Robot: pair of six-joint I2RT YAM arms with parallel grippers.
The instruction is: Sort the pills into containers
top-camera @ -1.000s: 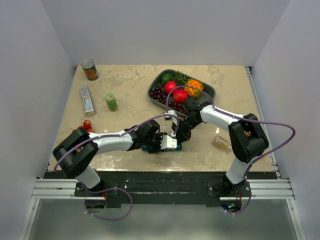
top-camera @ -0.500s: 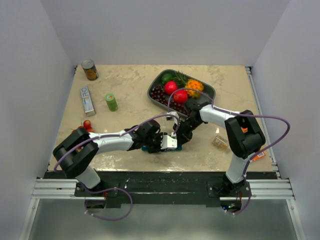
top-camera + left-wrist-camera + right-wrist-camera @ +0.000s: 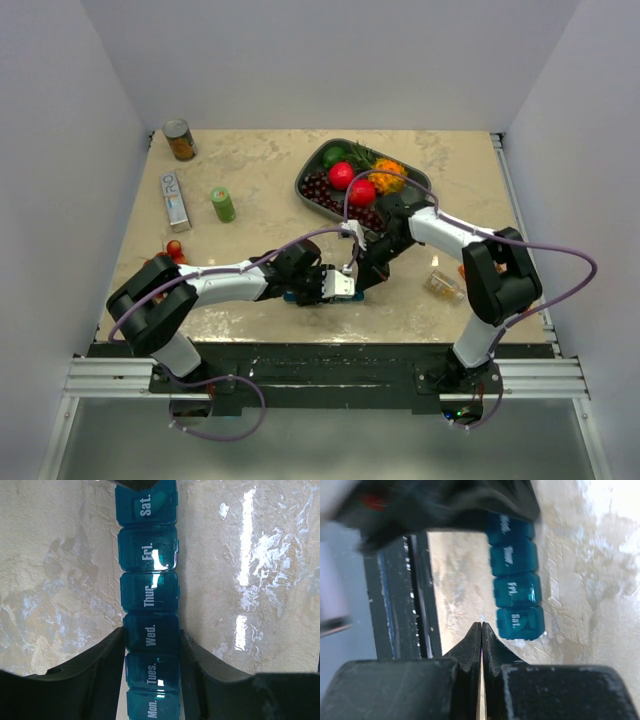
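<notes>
One teal pill organizer (image 3: pixel 148 555) lies flat on the surface (image 3: pixel 250 580), six day lids counted, Mon. through Sat. The left end effector (image 3: pixel 151 645) is clamped on it, one finger against each side at Wed. and Tues. The right end effector (image 3: pixel 481 630) has its two fingers pressed together, tip just beside the Sat. end; beyond both end effectors stand one fruit tray (image 3: pixel 415 172), one can (image 3: pixel 180 140) and one green bottle (image 3: pixel 222 204).

The top view looks down from behind over the whole bench (image 3: pixel 260 170). Both wrist views sit close, sharing the teal pill organizer (image 3: pixel 149 587) from opposite ends.
</notes>
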